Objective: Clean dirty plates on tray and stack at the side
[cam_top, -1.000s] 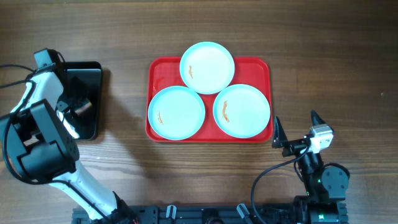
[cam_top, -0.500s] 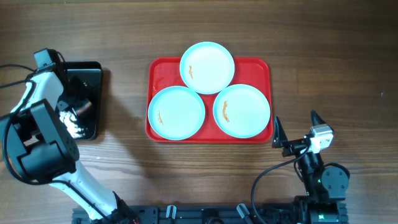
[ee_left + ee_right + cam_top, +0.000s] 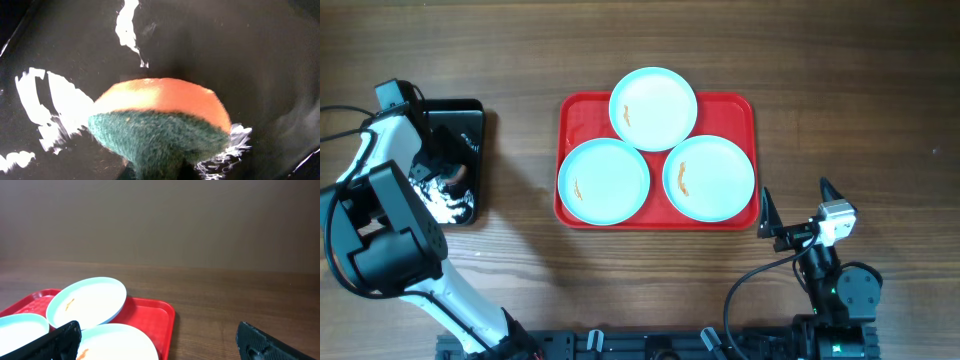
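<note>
Three pale blue plates lie on the red tray (image 3: 740, 112): one at the back (image 3: 653, 109), one front left (image 3: 603, 181) and one front right (image 3: 709, 177). Each bears a small orange-brown smear. My left gripper (image 3: 446, 183) is down in the black tray (image 3: 470, 115), shut on a sponge (image 3: 160, 117) with an orange top and a green scouring face, pinched at its lower edge. My right gripper (image 3: 797, 203) stands open beside the red tray's front right corner, nothing between its fingers. From the right wrist, the back plate (image 3: 87, 302) and front right plate (image 3: 120, 342) show.
The glossy black tray sits at the far left with wet white glints (image 3: 50, 107) on its floor. A cable (image 3: 340, 108) runs to the left arm. Bare wooden table (image 3: 860, 100) lies to the right of the red tray.
The left gripper's jaws have closed onto the sponge in the black tray. The plates, the red tray and the right arm have not moved.
</note>
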Available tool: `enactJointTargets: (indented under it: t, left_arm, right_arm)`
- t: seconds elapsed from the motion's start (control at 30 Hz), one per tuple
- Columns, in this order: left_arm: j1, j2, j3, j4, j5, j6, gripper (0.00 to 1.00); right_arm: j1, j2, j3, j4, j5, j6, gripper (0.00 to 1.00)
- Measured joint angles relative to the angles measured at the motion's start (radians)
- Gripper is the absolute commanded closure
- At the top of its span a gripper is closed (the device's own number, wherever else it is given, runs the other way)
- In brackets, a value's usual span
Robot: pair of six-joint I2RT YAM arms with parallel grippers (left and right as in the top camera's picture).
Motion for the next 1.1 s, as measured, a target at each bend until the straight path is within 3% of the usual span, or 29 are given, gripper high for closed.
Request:
enactJointTargets:
  t: [0.77, 1.0, 1.07, 1.1]
  left_arm:
    - [0.0, -0.182, -0.009, -0.026, 0.0, 0.0, 0.95]
    - [0.0, -0.181, -0.069, 0.016, 0.0, 0.002, 0.75]
    - [0.0, -0.181, -0.074, 0.021, 0.0, 0.0, 0.57]
    - [0.0, -0.181, -0.074, 0.025, 0.0, -0.003, 0.56]
  right_arm:
    - [0.0, 0.0, 0.0, 0.0, 0.0, 0.0, 0.0]
    - [0.0, 0.0, 0.0, 0.0, 0.0, 0.0, 0.0]
    - [0.0, 0.0, 0.0, 0.0, 0.0, 0.0, 0.0]
    - [0.0, 0.0, 0.0, 0.0, 0.0, 0.0, 0.0]
